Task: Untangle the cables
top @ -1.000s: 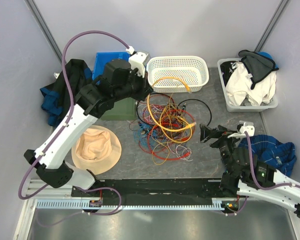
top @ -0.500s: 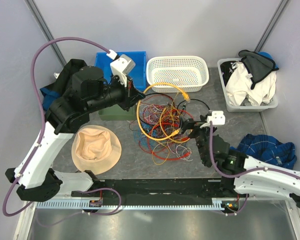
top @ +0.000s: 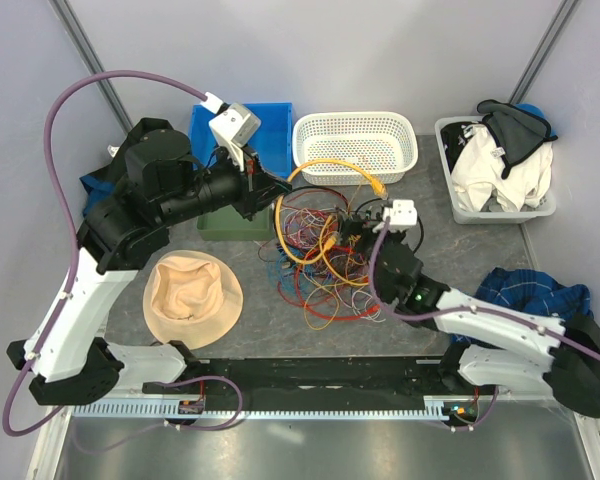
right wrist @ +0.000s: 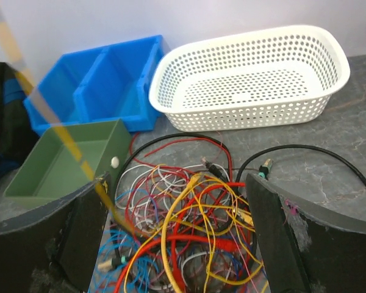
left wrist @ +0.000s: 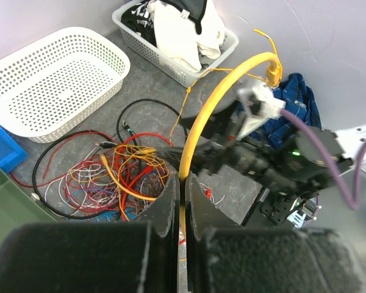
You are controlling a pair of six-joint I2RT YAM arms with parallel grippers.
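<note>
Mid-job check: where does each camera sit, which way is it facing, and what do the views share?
Top external: above and behind the bases, looking down; left arm, right arm and cables show.
Left wrist: faces rightward over the cables; left gripper shut on the yellow cable, right arm beyond.
Right wrist: low, faces the far white basket through the open right gripper.
All three share cables and white basket.
</note>
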